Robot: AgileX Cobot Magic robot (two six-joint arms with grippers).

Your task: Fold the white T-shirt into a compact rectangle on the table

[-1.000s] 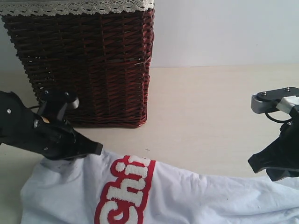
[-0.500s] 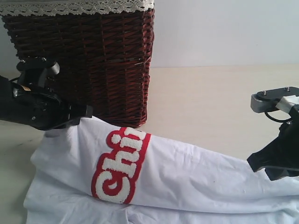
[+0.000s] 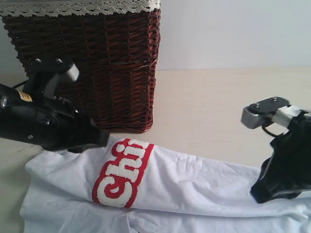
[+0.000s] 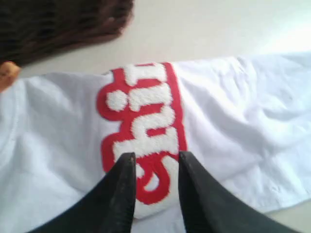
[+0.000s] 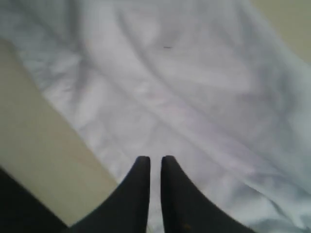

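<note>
Pale wall [image 3: 233, 34] stands behind a dark wicker basket [image 3: 97, 68].

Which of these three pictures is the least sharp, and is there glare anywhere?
Right wrist view: least sharp, the white T-shirt looks soft and greyish. Left wrist view: red lettering clear, wicker basket blurred. Exterior view: evenly lit, weave crisp, no glare.

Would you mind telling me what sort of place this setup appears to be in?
Probably a laundry-folding test bench: a white T-shirt spread on a pale beige table, with a lace-trimmed dark wicker basket standing behind it.
</note>
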